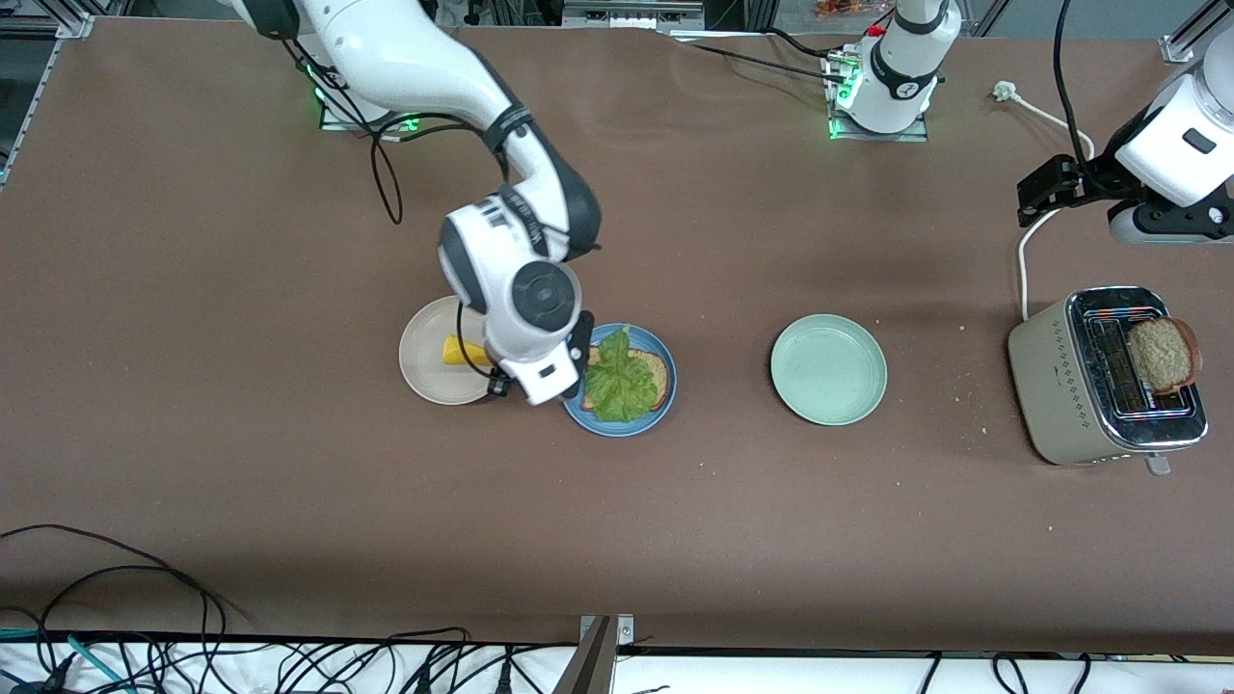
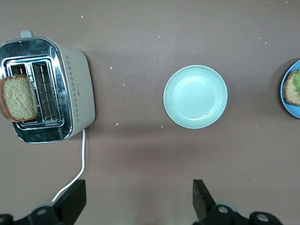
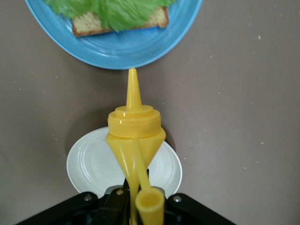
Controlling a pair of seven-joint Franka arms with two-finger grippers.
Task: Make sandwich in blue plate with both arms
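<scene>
On the blue plate (image 1: 644, 424) lies one slice of brown bread (image 1: 654, 371) with a green lettuce leaf (image 1: 619, 384) on top. My right gripper (image 3: 136, 197) is shut on a yellow squeeze bottle (image 3: 135, 126), held over the beige plate (image 3: 89, 164). The bottle's nozzle points at the blue plate's rim (image 3: 122, 49), and its open cap hangs by a strap. In the front view the bottle (image 1: 455, 351) shows beside the right wrist. A second bread slice (image 1: 1164, 354) stands in the toaster (image 1: 1060, 386). My left gripper (image 2: 138, 192) waits open and empty in the air near the toaster.
A pale green plate (image 1: 827, 369) with nothing on it sits between the blue plate and the toaster. The toaster's white cable (image 1: 1024, 260) runs toward the robots' bases. Crumbs dot the brown table around the toaster. Cables lie along the table edge nearest the front camera.
</scene>
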